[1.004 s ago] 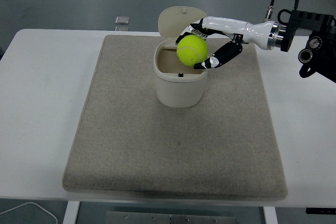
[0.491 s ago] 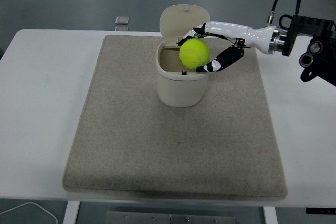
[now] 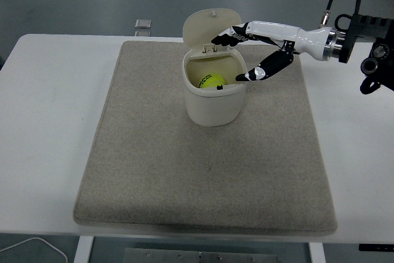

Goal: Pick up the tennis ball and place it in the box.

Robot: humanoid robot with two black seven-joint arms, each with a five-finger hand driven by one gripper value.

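Item: yellow-green felt tennis ball [image 3: 213, 80]. Location: inside the cream plastic box [image 3: 214, 104], low against its front wall, only the upper part visible over the rim. Nothing grips it.

Item: cream plastic box, rounded, with a hinged lid [image 3: 211, 24] standing open and upright at its back edge. Position: upper centre of the frame, on the beige rectangular felt mat [image 3: 203, 177].

Item: right robot hand [image 3: 246, 50], white and black, entering from the upper right of the frame on a black arm with a silver wrist collar. State: fingers spread and holding nothing; upper fingers [image 3: 226, 36] reach over the box's back rim near the lid, the lower black finger ends just beside the box's right rim.

Item: beige felt mat, covering most of the white counter [image 3: 49, 127].

Item: small grey square object [image 3: 143, 24], at the counter's far edge, upper left of the box, off the mat.

Item: white cable [image 3: 31, 247], bottom left corner of the frame, below the counter's edge.
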